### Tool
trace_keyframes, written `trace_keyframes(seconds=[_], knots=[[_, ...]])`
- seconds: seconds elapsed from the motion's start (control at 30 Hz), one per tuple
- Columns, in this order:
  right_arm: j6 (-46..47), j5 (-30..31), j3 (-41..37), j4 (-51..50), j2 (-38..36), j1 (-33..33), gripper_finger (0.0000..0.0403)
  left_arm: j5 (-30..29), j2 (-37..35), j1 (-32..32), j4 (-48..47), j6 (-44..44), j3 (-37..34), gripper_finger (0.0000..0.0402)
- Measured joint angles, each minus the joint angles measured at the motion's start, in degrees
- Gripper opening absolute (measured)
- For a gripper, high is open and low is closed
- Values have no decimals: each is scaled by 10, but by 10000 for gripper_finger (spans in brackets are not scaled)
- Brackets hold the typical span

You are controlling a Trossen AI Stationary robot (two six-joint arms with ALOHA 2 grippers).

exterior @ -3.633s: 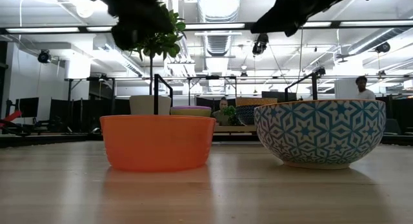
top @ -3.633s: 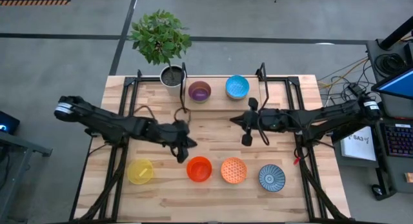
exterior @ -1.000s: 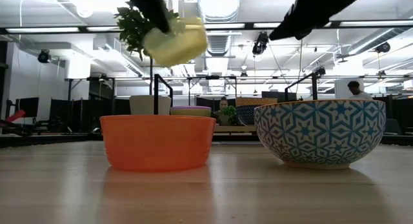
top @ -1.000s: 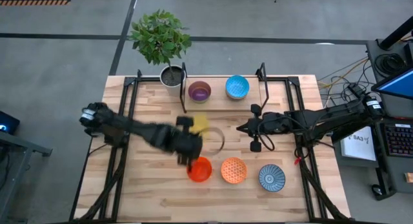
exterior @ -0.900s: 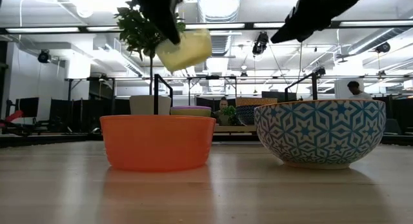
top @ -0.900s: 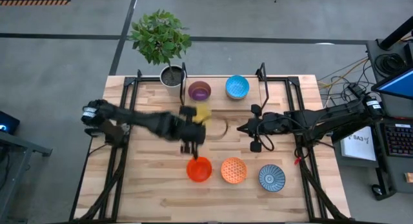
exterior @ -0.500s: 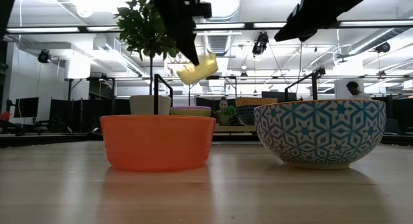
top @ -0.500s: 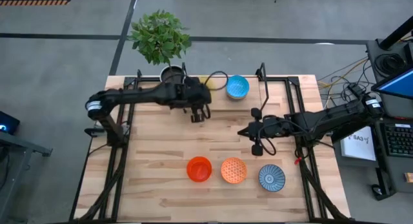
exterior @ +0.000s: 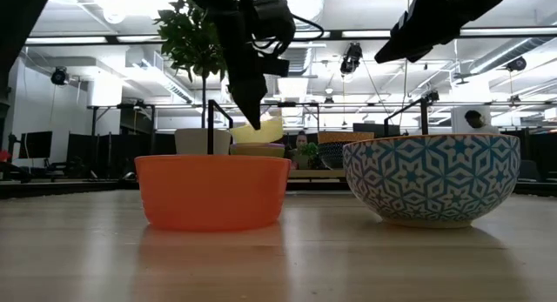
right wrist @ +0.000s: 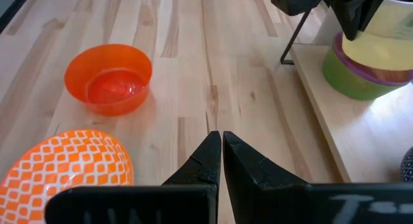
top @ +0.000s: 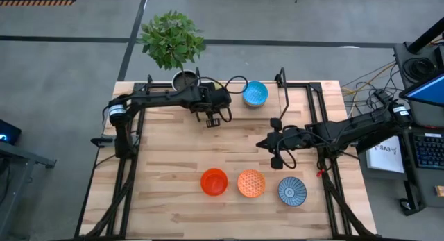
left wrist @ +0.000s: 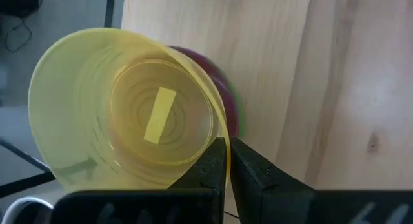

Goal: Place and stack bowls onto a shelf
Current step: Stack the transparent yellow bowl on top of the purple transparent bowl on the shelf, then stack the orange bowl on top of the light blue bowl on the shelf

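Observation:
My left gripper (top: 216, 102) is at the shelf (top: 239, 109) by the table's far edge, shut on a yellow bowl (left wrist: 122, 114). That bowl hangs tilted over a purple bowl (right wrist: 361, 68), which is nested in a green bowl (right wrist: 352, 83) on the shelf board (right wrist: 361, 127). A light blue bowl (top: 255, 94) stands on the shelf to the right. The red-orange bowl (top: 214, 181), dotted orange bowl (top: 251, 183) and blue-and-white bowl (top: 292, 191) stand in a row near the table's front. My right gripper (top: 272, 145) is shut and empty over the table's middle right. My left gripper pinches the yellow bowl's rim (left wrist: 208, 135) between its two fingers, one finger inside the bowl and one outside. The fingers come from above, pointing down (exterior: 248, 97). The bowl hangs tilted below them, its base low over the purple bowl (left wrist: 231, 104); whether they touch I cannot tell.
A white plant pot (top: 184, 80) with a leafy plant stands at the shelf's left end beside a black post (top: 198, 78). Another black post (top: 281, 80) stands at the right end. Bare tabletop lies between the shelf and the front row of bowls.
My left gripper has carried the yellow bowl from the table's front left toward the far edge and brought it down over the purple bowl on the shelf. The bowl stays tilted in its hold. My right arm has kept nearly still.

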Motion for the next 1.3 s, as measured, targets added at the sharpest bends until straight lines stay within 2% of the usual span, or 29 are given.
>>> trace_keyframes(seconds=[0.43, 0.8, 0.97, 1.13, 1.3], knots=[[-6, 0, 0, 5, 0, 0, 9, -2, 4, 3, 5, -2, 0, 5], [-5, 0, 0, 5, 0, 0, 9, -3, 2, 4, 12, -2, 0, 72], [-5, 1, 0, 5, 0, 0, 9, -3, -8, -1, 12, -9, 0, 87], [-6, 1, -7, 22, 0, 0, 9, 21, -46, -34, 16, -54, 0, 88], [4, 1, -13, 40, 2, 0, 9, 30, -99, -109, 75, -94, -33, 88]])
